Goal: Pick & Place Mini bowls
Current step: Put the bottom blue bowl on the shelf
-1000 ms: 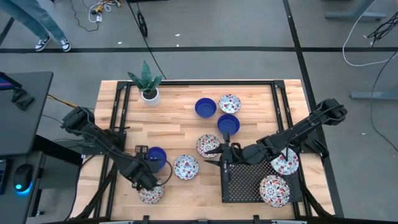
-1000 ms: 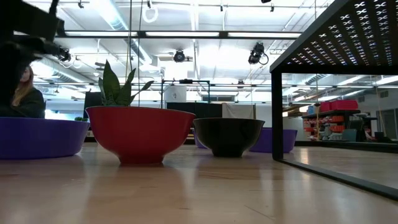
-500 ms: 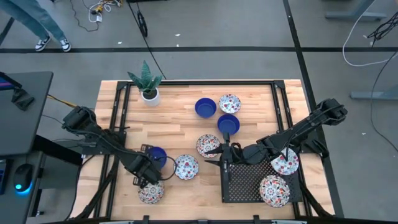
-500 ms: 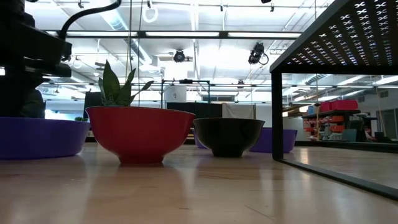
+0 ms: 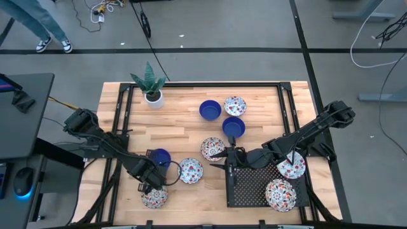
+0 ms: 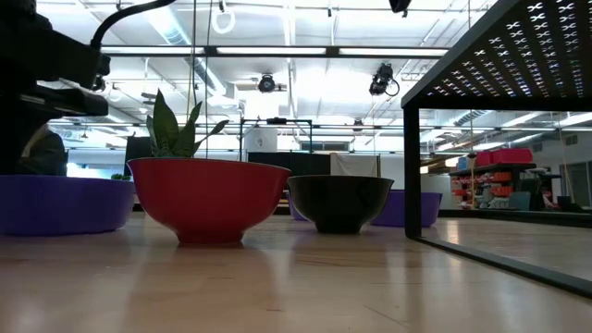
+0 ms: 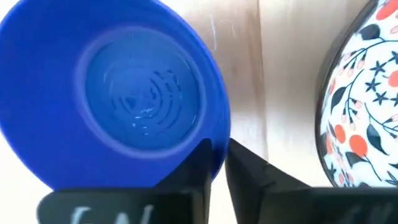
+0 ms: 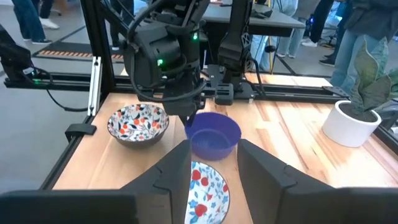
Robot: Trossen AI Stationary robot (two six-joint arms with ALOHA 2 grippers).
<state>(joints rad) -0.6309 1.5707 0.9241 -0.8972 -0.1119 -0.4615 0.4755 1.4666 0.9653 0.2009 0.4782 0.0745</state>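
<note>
A blue mini bowl (image 5: 160, 156) stands near the table's left front, and my left gripper (image 5: 156, 168) is shut on its near rim. The same blue mini bowl (image 7: 118, 93) fills the left wrist view. A floral mini bowl (image 5: 190, 170) sits just right of it and another floral mini bowl (image 5: 154, 198) just in front. My right gripper (image 5: 224, 154) hovers open at mid-table beside a third floral mini bowl (image 5: 210, 148), touching nothing. In the right wrist view my right gripper (image 8: 211, 163) has a floral mini bowl (image 8: 208, 183) showing between its fingers. My left gripper pinches the blue bowl's rim (image 7: 217, 155) on its near side, with one finger (image 7: 200, 168) inside the bowl and the other finger (image 7: 252, 174) outside. The fingers come from above, pointing almost straight down. The bowl's foot (image 6: 46, 231) appears to rest on the table.
Farther back stand two blue bowls (image 5: 210, 109) (image 5: 233, 126) and a floral bowl (image 5: 234, 105). A white plant pot (image 5: 153, 98) is at the far left. A black perforated rack (image 5: 251, 184) at the right front holds two floral bowls (image 5: 291, 166) (image 5: 280, 194).
My left gripper has moved down a little, onto the blue bowl, and now has the bowl's rim between its fingers. The bowl has stayed in place.
</note>
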